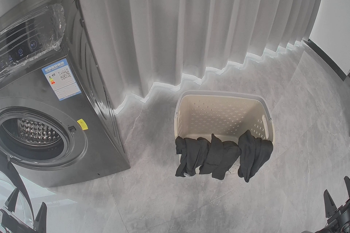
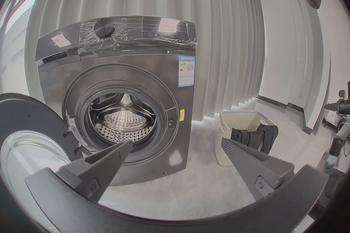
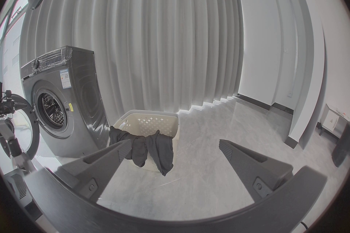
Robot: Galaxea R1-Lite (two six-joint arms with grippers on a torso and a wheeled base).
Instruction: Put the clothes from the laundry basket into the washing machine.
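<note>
A cream laundry basket (image 1: 223, 113) stands on the floor near the curtain, with black clothes (image 1: 220, 157) draped over its near rim. The grey washing machine (image 1: 54, 106) is at the left, its round door (image 2: 25, 135) swung open and its drum (image 2: 122, 122) showing nothing inside. My left gripper (image 2: 177, 148) hangs open in front of the machine, holding nothing. My right gripper (image 3: 175, 148) is open too, low at the right, short of the basket (image 3: 149, 126) and the clothes (image 3: 146, 148). Their fingertips show at the head view's lower corners: left gripper (image 1: 25, 204), right gripper (image 1: 337, 192).
A long grey curtain (image 1: 189, 15) hangs behind the machine and basket. Grey tiled floor (image 1: 182, 201) lies between the machine and the basket. A white wall (image 3: 266, 44) with a dark skirting runs at the right.
</note>
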